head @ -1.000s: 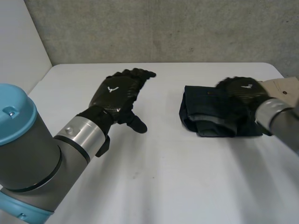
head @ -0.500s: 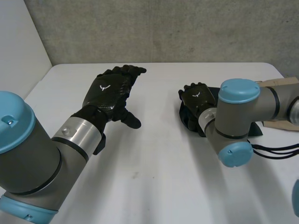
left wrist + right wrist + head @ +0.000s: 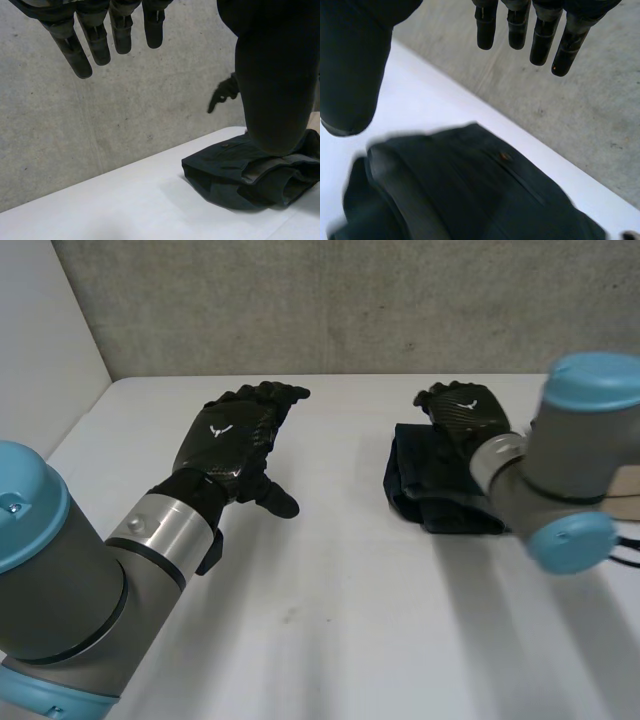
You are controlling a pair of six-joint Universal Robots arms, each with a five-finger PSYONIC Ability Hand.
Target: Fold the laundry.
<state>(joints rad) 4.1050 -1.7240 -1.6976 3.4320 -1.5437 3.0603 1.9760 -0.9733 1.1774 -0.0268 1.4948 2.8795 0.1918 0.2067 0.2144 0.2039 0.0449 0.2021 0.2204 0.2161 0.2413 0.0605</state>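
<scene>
Right robot hand [image 3: 462,412] shifted over dark garment [image 3: 415,478], arm [image 3: 560,470] hiding part

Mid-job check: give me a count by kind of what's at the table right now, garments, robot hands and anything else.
Dark folded garment: 1
Robot hands: 2 (left robot hand, right robot hand, both open)
Tan item at the table's right edge, partly hidden by the arm: 1
Total: 4
</scene>
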